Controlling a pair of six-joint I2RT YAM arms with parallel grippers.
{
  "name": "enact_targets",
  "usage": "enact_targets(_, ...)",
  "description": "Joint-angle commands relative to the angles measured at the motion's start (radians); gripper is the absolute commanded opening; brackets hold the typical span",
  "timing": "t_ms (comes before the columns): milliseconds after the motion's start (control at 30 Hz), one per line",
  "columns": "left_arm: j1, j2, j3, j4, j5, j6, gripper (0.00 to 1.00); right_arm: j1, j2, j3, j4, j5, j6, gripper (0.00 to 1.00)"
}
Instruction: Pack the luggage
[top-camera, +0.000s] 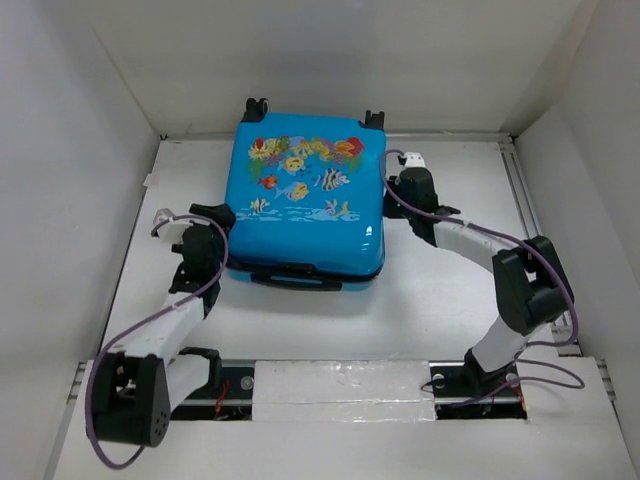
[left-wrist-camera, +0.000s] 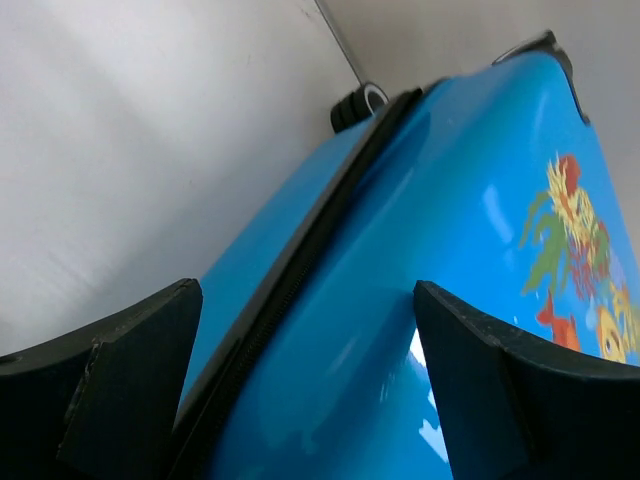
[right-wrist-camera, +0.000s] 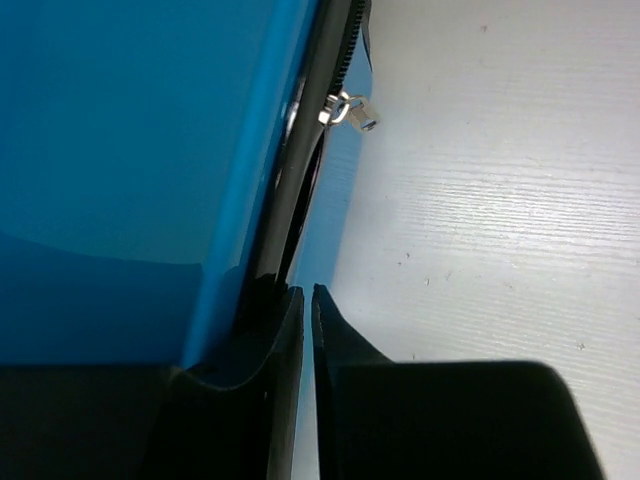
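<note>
**Mia:** Where is the luggage?

**Tom:** The luggage (top-camera: 305, 200) lies flat on the white table (top-camera: 430, 300), in the middle, near the far wall. Its lid is down and the fish (top-camera: 330, 180) face up.

**Mia:** Which way does it point?

**Tom:** The wheels (top-camera: 258, 108) are at the far side. The black handle (top-camera: 295, 280) is on the near side, by the arms.

**Mia:** What about the left gripper?

**Tom:** The left gripper (top-camera: 222, 216) is at the near left corner of the luggage. Its fingers (left-wrist-camera: 130, 380) are spread wide. The blue edge and the dark zip (left-wrist-camera: 300, 270) run between them. I cannot tell if they touch it.

**Mia:** And the right gripper?

**Tom:** The right gripper (top-camera: 398, 186) is close up at the right side of the luggage. Its fingers (right-wrist-camera: 400, 420) are almost pressed together, with just a thin slit between. I see nothing in the slit. The tips sit right at the zip line.

**Mia:** Anything shiny?

**Tom:** A small silver zip pull (right-wrist-camera: 350, 112) sticks out farther along, apart from the tips.

**Mia:** Is the zip done up?

**Tom:** I cannot tell.
</note>
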Motion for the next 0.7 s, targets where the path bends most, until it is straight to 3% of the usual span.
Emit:
enact_targets(0,-0.081,-0.109,-0.02,-0.122,0.13,-0.002,0.81,0.008,-0.004,0.064,0.139,-0.217,0.049,0.15)
enact_targets(100,-0.081,-0.204,-0.02,-0.132,0.165,-0.016,0.81,-0.082,0.059,0.146,0.11,-0.387,0.05,0.26)
enact_targets(233,-0.081,-0.267,0.029,-0.132,0.174,-0.016,0.84,-0.142,0.039,0.177,0.073,-0.352,0.05,0.47)
enact_targets(333,-0.081,-0.278,0.116,-0.104,0.202,0.004,0.85,-0.193,-0.005,0.177,0.064,-0.363,0.05,0.54)
enact_targets(467,-0.081,-0.186,0.226,-0.061,0.202,-0.005,0.86,-0.213,-0.069,0.145,0.045,-0.363,0.05,0.62)
enact_targets(567,-0.081,-0.064,0.375,-0.066,0.127,0.019,0.89,-0.201,-0.138,0.073,0.045,-0.351,0.03,0.65)
enact_targets(667,-0.081,0.111,0.623,-0.154,0.092,0.05,0.92,-0.169,-0.195,0.013,0.045,-0.351,0.017,0.65)
